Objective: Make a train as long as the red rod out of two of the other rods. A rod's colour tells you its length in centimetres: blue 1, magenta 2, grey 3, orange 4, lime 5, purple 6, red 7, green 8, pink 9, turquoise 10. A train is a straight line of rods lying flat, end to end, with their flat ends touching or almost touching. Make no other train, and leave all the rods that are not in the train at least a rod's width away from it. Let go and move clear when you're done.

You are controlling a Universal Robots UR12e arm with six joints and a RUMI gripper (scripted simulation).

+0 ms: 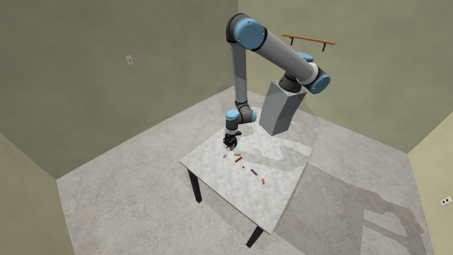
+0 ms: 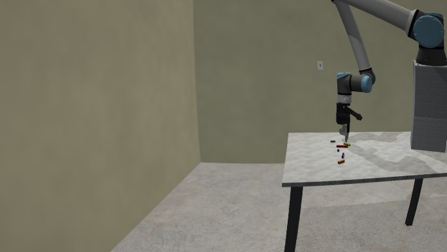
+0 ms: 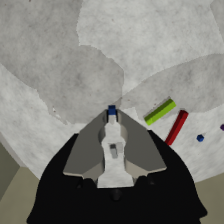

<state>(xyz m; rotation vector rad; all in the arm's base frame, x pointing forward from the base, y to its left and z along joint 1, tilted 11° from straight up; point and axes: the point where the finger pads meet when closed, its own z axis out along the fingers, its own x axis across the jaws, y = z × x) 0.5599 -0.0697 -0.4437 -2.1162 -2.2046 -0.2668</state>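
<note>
My gripper (image 1: 230,147) (image 2: 345,139) (image 3: 111,110) points down, low over the table's far left part, and is shut on a small blue rod (image 3: 112,109) at its fingertips. The lime rod (image 1: 237,154) (image 2: 347,144) (image 3: 160,112) lies just to its right. The red rod (image 1: 238,159) (image 2: 341,146) (image 3: 176,127) lies beside the lime one. The grey rod (image 1: 224,156) (image 2: 333,141) lies a little to the left. Another blue rod (image 1: 243,167) (image 2: 338,150) (image 3: 200,137), the purple rod (image 1: 254,172) (image 2: 343,155) and the orange rod (image 1: 263,181) (image 2: 341,162) lie in a loose row further on, all apart.
The rods lie on a pale mottled table (image 1: 228,195) (image 2: 308,167) (image 3: 50,75). The arm's grey pedestal (image 1: 280,110) (image 2: 428,109) stands at the table's far corner. The table's left edge is close to the gripper.
</note>
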